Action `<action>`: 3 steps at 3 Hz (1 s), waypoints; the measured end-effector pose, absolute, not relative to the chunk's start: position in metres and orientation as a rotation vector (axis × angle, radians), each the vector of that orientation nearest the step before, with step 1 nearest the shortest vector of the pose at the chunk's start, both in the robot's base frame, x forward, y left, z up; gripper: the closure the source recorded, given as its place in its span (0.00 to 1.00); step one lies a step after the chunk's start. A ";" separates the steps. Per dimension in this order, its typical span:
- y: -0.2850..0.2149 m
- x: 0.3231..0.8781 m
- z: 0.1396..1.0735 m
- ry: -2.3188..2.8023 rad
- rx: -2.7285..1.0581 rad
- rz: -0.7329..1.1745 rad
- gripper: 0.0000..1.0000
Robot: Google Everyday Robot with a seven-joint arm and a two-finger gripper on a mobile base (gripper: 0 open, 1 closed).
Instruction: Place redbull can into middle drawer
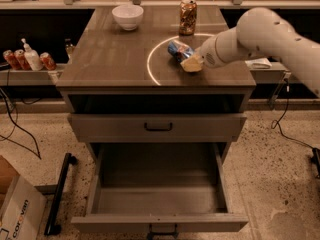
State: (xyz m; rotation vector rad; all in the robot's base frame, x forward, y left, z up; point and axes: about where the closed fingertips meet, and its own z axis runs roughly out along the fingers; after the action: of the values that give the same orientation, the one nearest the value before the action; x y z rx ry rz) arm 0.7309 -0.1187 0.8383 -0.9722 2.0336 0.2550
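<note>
The redbull can (178,50) is blue and silver and lies on its side on the wooden countertop (115,59), inside a ring of white light. My gripper (192,63) reaches in from the right and sits right at the can's near-right end, low over the counter. The white arm (265,34) hides what lies behind it. The middle drawer (160,222) is pulled far out at the bottom of the cabinet. It shows a plain grey box interior with nothing in it and has a small dark handle at the front.
A brown-gold can (188,16) stands upright behind the redbull can. A white bowl (127,16) sits at the back left of the counter. The shallower drawer with a black bar handle (158,127) is above the open one. Bottles (31,58) and a cardboard box (17,209) are at left.
</note>
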 end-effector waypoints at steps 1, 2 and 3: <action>-0.126 0.715 0.865 2.010 -1.012 0.240 0.97; -0.129 0.683 0.903 1.941 -1.086 0.302 1.00; -0.113 0.621 0.913 1.855 -1.209 0.460 1.00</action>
State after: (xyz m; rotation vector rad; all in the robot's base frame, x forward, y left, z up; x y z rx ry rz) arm 0.6212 -0.1133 0.9130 -1.2087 1.8551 0.4604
